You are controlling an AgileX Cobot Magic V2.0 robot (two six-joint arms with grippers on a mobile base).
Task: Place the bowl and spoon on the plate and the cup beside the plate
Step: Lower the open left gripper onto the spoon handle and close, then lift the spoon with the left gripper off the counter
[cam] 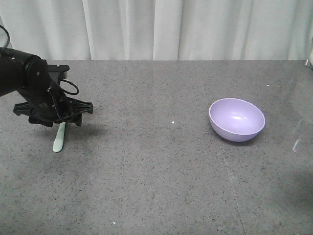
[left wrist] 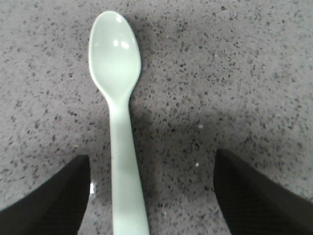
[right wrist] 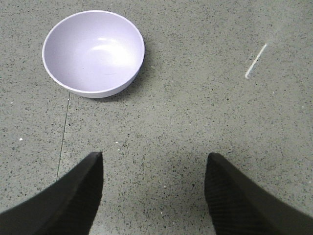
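left gripper (left wrist: 151, 161) apart astride spoon (left wrist: 117, 73) handle | right gripper (right wrist: 154, 159) apart, empty, near bowl (right wrist: 93, 51) | risk: off-centre spoon may skid when jaws close

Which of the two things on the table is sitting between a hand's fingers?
The mint-green spoon: its handle lies between the fingers of the open left hand. The purple bowl sits ahead of the right hand.

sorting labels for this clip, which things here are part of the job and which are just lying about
Part of the job:
- spoon, flat on the table between the fingers of the open left pincer
- bowl, empty
- plate and cup: not in view

Just there:
- curtain
- white speck on the table
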